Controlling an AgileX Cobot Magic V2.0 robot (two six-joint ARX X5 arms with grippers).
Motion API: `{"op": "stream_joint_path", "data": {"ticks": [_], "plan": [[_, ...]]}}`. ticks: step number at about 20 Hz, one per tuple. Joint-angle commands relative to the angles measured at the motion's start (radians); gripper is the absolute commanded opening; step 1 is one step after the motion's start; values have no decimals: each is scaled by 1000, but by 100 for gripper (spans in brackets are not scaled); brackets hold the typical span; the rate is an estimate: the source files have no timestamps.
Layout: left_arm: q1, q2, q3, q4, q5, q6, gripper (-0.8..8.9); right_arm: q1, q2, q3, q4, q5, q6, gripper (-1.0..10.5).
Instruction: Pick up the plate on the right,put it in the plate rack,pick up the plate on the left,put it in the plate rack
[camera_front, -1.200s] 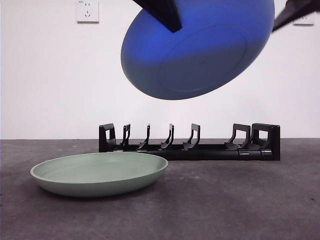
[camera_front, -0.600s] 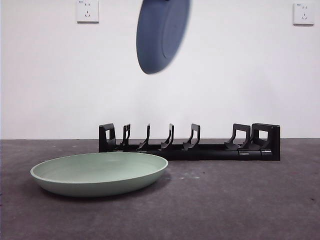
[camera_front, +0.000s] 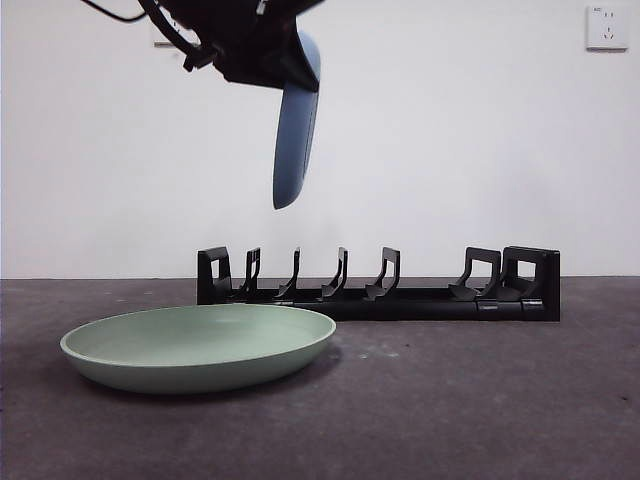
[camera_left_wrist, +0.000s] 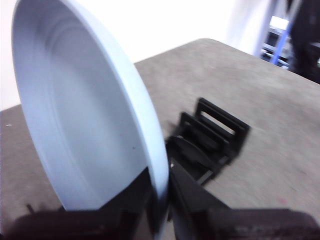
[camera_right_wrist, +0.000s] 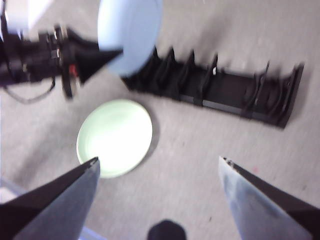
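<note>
Green plate (camera_front: 198, 346): nearest the front camera, lying flat and right way up on the table (camera_front: 450, 400), in front of the plate rack's left end and close to it.
Plate rack (camera_front: 380, 285): long, low and black, standing on the table behind the green plate, its upright prongs in a row and all slots empty.
Blue plate (camera_front: 294, 120): in the air, on edge and nearly upright, well above the plate rack's left part; its lower rim is clear of the prongs.
Left pincer (camera_left_wrist: 161, 200): clamped on the blue plate's rim, one jaw on each face, above the plate rack's left part; it shows as the dark mass at the top of the front view.
Right pincer (camera_right_wrist: 159, 167): jaws spread wide with nothing between them, high above the table, looking down on the plate rack, the green plate and the left arm.
Wall (camera_front: 470, 150): white, behind the plate rack, with a socket (camera_front: 607, 27) high above the rack's right end.
</note>
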Motion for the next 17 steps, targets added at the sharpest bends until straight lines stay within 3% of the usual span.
{"op": "stream_joint_path", "data": {"ticks": [1, 9, 17], "plan": [[9, 33, 0, 54, -3, -36, -8, 1, -20, -72, -24, -2, -15, 406], [39, 145, 0, 81, -6, -50, -8, 1, -55, -290, 15, -2, -41, 406], [43, 212, 0, 79, -5, -50, -8, 1, -54, -317, 69, -2, -41, 406]]}}
